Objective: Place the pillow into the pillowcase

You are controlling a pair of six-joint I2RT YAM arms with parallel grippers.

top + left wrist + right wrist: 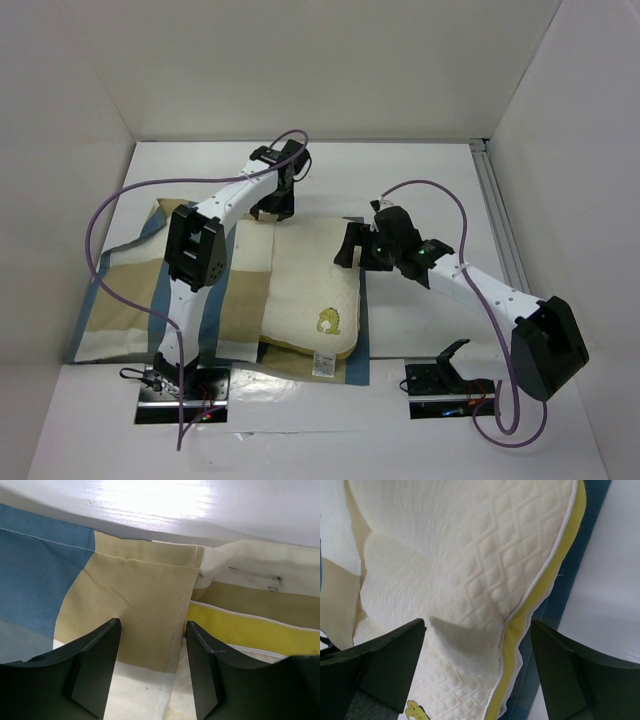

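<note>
Hovering with left fingers (95,670) and right fingers (385,665) spread, empty; risks shoving pillow (315,275) against pillowcase (120,300) hem, bunching opening shut.

The white table (420,180) carries the checked pillowcase (120,300), spread flat across its left half, with two arm bases (185,395) at its near edge.

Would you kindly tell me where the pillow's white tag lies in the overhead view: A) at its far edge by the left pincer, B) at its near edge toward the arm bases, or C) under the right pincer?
B: the white tag sticks out from the near edge of the pillow, just below the yellow emblem, on the side facing the arm bases.
</note>
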